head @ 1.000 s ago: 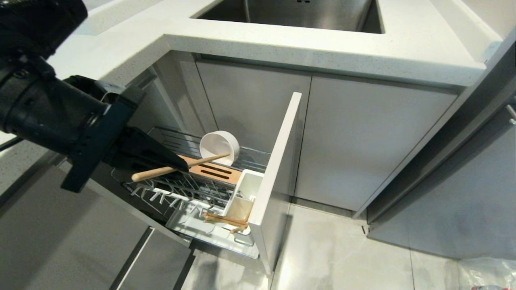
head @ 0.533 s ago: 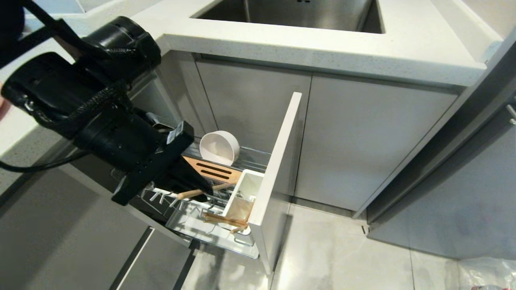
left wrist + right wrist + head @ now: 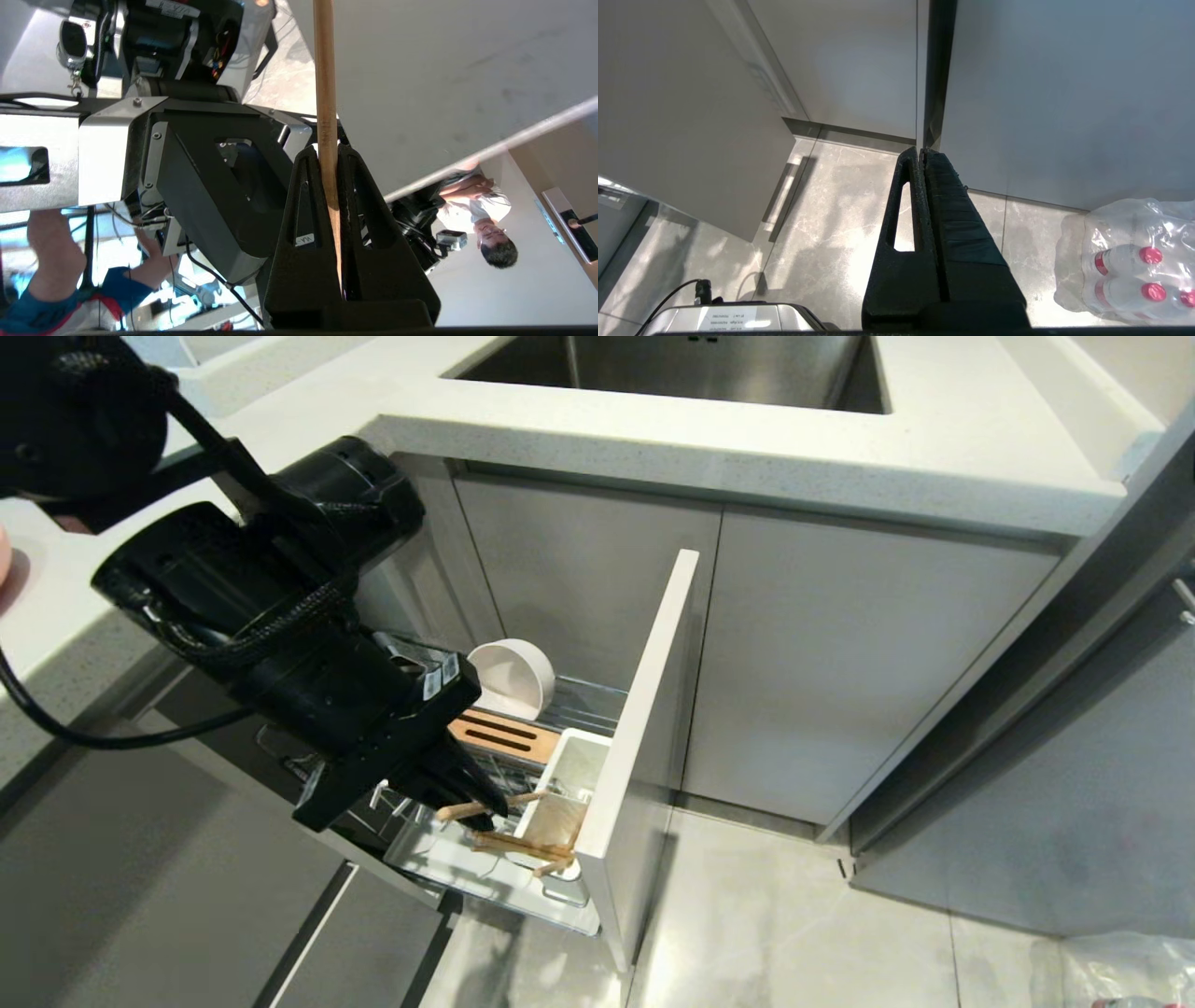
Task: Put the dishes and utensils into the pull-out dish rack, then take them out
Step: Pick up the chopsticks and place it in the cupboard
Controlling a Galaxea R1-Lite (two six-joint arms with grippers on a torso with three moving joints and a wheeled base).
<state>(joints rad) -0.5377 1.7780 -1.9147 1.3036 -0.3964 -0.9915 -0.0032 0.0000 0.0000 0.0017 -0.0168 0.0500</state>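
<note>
Chopstick (image 3: 485,805) of light wood sits pinched between the black fingers of your left gripper (image 3: 476,798), jaws closed tight on its shaft; in the left wrist view the stick (image 3: 325,107) runs straight out past the fingertips (image 3: 308,158). You have that gripper low over the front of the pull-out dish rack (image 3: 439,775), a chrome wire basket fixed to a tall pale grey cabinet front (image 3: 644,709), with the stick's free end reaching toward the white plastic utensil cup (image 3: 569,775). More light wooden chopsticks (image 3: 523,847) show by that cup, at the front of the rack; whether they stand in it or rest on the drip tray you cannot tell. Behind the gripper the slotted orange-wood strip (image 3: 499,735) crosses the basket, and the deep round cream-white bowl (image 3: 512,677) stands tipped on its side at the back of the rack, its mouth facing your left arm. Your right gripper (image 3: 923,156) is out of the head view; its own camera shows the two fingers pressed together, holding nothing, pointed at a grey tiled floor (image 3: 831,210) with a shrink-wrapped pack of red-capped bottles (image 3: 1129,261) beside it. Above the rack, the white stone countertop (image 3: 747,439) frames a steel sink (image 3: 672,364).
</note>
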